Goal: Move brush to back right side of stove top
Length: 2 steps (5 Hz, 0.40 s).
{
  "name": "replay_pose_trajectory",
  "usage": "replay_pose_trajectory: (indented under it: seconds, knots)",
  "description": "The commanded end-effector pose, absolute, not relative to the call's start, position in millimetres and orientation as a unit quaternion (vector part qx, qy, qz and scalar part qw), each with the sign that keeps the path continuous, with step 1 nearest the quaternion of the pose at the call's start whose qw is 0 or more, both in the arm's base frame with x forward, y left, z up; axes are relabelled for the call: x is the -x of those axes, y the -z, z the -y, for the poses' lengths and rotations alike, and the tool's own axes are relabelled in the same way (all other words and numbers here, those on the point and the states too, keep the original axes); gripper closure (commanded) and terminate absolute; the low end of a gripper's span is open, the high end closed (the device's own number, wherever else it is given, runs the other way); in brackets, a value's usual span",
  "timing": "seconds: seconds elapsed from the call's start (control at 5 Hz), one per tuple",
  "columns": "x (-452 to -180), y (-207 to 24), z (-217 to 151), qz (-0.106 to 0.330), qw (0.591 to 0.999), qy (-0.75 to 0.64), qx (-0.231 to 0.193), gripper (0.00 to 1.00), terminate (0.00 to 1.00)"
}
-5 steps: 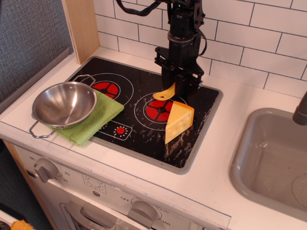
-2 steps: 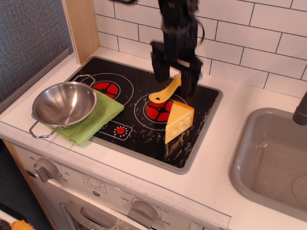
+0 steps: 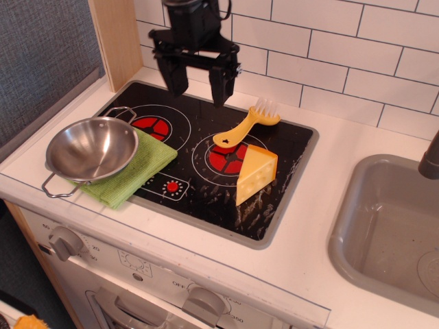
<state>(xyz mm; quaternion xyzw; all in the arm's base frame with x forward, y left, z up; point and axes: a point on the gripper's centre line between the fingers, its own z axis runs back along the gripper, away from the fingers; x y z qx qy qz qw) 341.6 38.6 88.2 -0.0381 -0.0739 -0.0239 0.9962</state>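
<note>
The yellow-orange brush [image 3: 245, 125] lies flat on the black stove top [image 3: 274, 171] at its back right. Its white bristles rest near the grey rim and its holed handle end sits over the back of the right red burner [image 3: 226, 157]. My gripper [image 3: 199, 77] hangs above the back middle of the stove top, to the left of the brush and apart from it. Its jaws are wide open and hold nothing.
A yellow cheese wedge [image 3: 255, 173] stands on the stove just in front of the brush. A steel bowl [image 3: 91, 148] sits on a green cloth [image 3: 140, 166] at the front left. A grey sink basin [image 3: 391, 226] lies to the right. A tiled wall is behind.
My gripper opened and let go of the brush, which now lies on the stove. The gripper rose and moved left, away from the brush.
</note>
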Motion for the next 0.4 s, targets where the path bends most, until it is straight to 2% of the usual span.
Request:
replay_pose_trajectory:
  seconds: [0.0,0.2]
  knots:
    - [-325.4,-104.2,-47.9,0.11,0.994,0.02,0.018,0.0,0.0]
    - [-325.4,-104.2,-47.9,0.11,0.994,0.02,0.018,0.0,1.0]
